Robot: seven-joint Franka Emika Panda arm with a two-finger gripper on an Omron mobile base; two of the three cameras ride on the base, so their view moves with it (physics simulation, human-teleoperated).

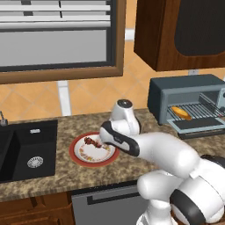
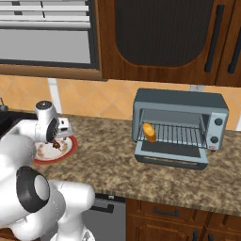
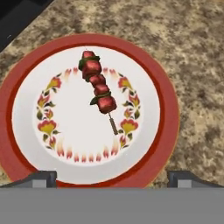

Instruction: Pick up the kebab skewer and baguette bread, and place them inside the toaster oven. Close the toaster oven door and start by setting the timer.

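End effector [image 3: 112, 178] hangs over the red-rimmed floral plate [image 3: 162, 87], jaws wide apart, empty. Dark red-brown kebab skewer [image 3: 98, 85] lies on that plate; golden-orange baguette bread [image 2: 149, 132] sits on the rack of the open blue-grey toaster oven [image 2: 179, 101].

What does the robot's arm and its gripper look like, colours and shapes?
The arm is made of glossy white, rounded segments with dark grey to black bands at the joints and a round dark cap on one joint end. No cables are visible. The gripper has two small dark grey finger tips with blocky, angular ends, seen in the hand view.
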